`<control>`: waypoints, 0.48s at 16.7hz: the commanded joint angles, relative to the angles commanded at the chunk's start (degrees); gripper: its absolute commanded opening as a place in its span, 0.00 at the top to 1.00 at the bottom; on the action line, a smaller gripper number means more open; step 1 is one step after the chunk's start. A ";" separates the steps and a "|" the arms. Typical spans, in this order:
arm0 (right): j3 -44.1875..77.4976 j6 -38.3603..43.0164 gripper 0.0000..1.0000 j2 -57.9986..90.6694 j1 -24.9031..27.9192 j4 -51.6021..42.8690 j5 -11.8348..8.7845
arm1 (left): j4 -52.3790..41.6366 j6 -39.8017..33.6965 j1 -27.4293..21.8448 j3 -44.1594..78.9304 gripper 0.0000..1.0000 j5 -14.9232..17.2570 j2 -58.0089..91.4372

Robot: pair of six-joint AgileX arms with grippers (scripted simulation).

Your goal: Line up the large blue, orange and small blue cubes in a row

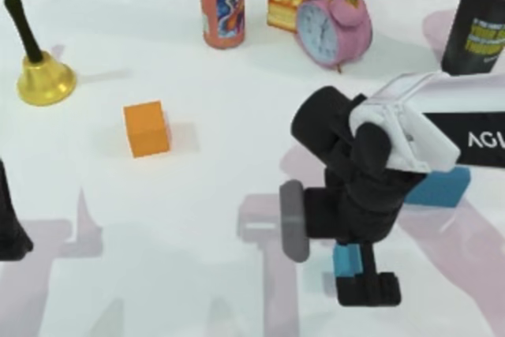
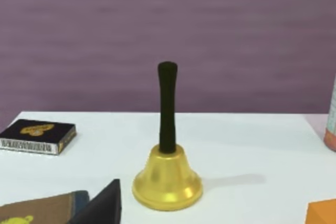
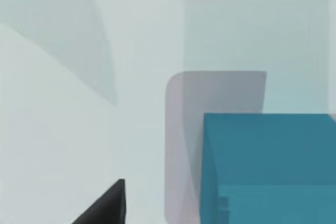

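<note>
My right gripper [image 1: 368,288] hung low over the table's [image 1: 197,219] near right part, pointing down. The small blue cube [image 1: 345,259] sat just beside it, on its left. In the right wrist view the cube filled one side of the picture, off to one side and not centred. I could not tell how far the gripper was open, or whether it had hold of anything.

The large blue cube [image 1: 439,188] lay close behind, half hidden under the right arm. The orange cube [image 1: 146,129] stood well apart on the table's left half. No row existed yet.

My main worry was the off-centre approach. If the gripper closed with the cube sitting to one side, I judged it could push the cube or twist it and miss the grasp. A corner grip might also let the cube slip on the lift.

The second risk was the large blue cube so near the arm. A careless swing could have knocked it askew and spoiled its place in the row.

Farther out, the can [image 1: 221,1], cake slice [image 1: 284,4], clock [image 1: 331,23] and bottle [image 1: 476,15] stood along the far edge, and a bell [image 1: 44,76] at far left. A high carry toward the orange cube should have passed them safely.

My left arm [image 1: 8,226] sat parked at the left edge.
</note>
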 joint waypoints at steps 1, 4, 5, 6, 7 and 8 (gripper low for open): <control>0.96 -0.11 0.00 -0.49 0.08 -1.35 0.01 | 0.00 0.00 0.00 0.00 0.00 0.00 0.00; 4.60 -0.17 0.00 -2.80 0.06 -7.76 0.00 | 0.00 0.00 0.00 0.00 0.00 0.00 0.00; 5.84 -0.23 0.00 -3.61 0.08 -10.08 -0.02 | 0.00 0.00 0.00 0.00 0.00 0.00 0.00; 6.94 -0.27 0.00 -4.39 0.09 -11.99 -0.03 | 0.00 0.00 0.00 0.00 0.00 0.00 0.00; 7.77 -0.27 0.00 -5.09 0.09 -13.31 -0.04 | 0.00 0.00 0.00 0.00 0.00 0.00 0.00; 8.25 -0.26 0.00 -5.55 0.07 -14.02 -0.04 | 0.00 0.00 0.00 0.00 0.00 0.00 0.00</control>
